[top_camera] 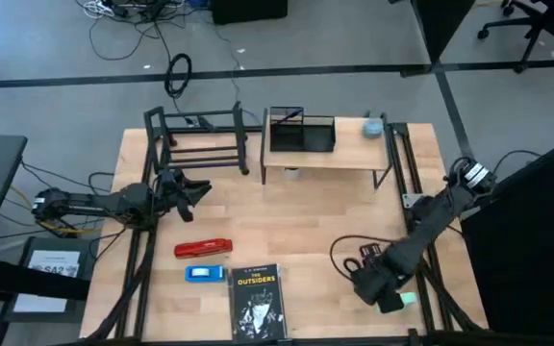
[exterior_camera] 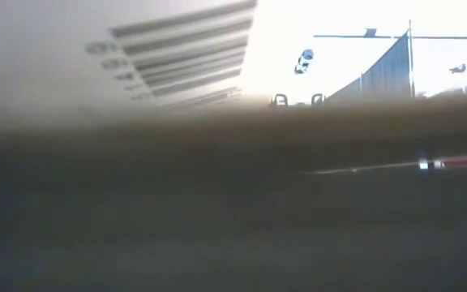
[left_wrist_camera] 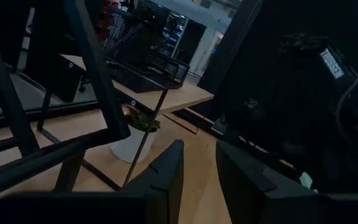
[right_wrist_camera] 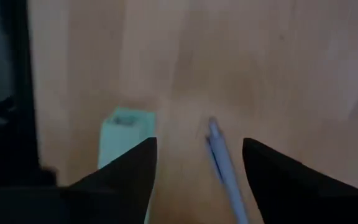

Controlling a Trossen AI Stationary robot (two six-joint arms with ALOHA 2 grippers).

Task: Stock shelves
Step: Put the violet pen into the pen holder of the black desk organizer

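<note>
A: The low view is almost wholly blocked by a blurred barcoded surface [exterior_camera: 177, 61] pressed close; what it belongs to can't be told.

B: On the tabletop [top_camera: 306, 211], the small grey thing [top_camera: 374, 126] at one o'clock?

A: Too small to identify. The right end effector [top_camera: 390, 293] at four o'clock hides most of a pale green item [right_wrist_camera: 124, 140].

B: And the blue pen [right_wrist_camera: 224, 169]?

A: Cut off by the wrist picture's edge.

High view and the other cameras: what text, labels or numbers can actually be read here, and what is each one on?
"THE OUTSIDERS": cover of the black book near the table's front edge.
Sheet of paper off the table's left side: print too small to read.
Blue item beside the book: marking too small to read.
Low view: only blurred barcode-like stripes, unreadable.
Left wrist view: white label on a black object, lettering not clearly readable. Right wrist view: no text.
</note>
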